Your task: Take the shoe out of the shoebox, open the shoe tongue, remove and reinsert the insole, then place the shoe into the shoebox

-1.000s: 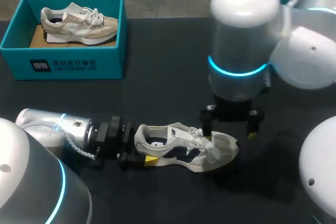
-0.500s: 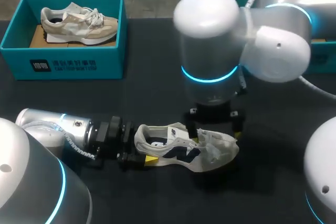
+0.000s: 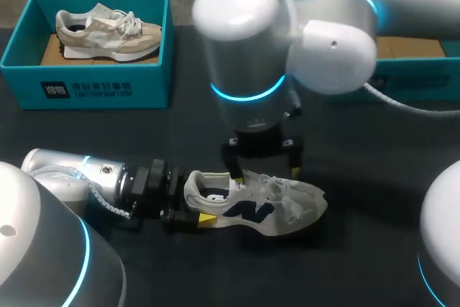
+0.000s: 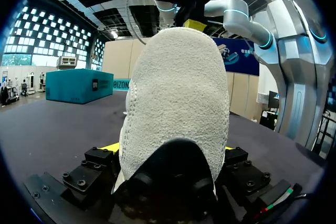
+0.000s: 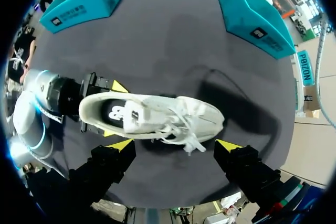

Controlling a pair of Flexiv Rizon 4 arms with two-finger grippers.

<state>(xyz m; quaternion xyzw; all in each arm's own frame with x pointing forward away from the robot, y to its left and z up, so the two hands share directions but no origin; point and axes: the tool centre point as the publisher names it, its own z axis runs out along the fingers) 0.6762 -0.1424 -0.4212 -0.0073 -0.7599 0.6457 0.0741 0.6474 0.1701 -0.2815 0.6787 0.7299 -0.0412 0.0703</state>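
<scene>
The right gripper (image 3: 265, 174), fingers spread, has swung left from the toe to over the middle of the shoe (image 3: 255, 203) (lying on the near table (image 3: 215, 120), heel clamped in the left gripper (image 3: 190, 205)), seemingly ready to open the tongue.

A white low-top shoe (image 3: 255, 203) with dark navy side panels stands upright on its sole on the dark table (image 3: 201, 127), heel to the left and toe to the right. Its laces lie loose and a dark insole (image 5: 113, 112) shows in its opening. Well apart at the far left, an open teal shoebox (image 3: 86, 85) holds a beige shoe (image 3: 108, 32). A second teal shoebox (image 3: 424, 80) sits far right, partly hidden.
</scene>
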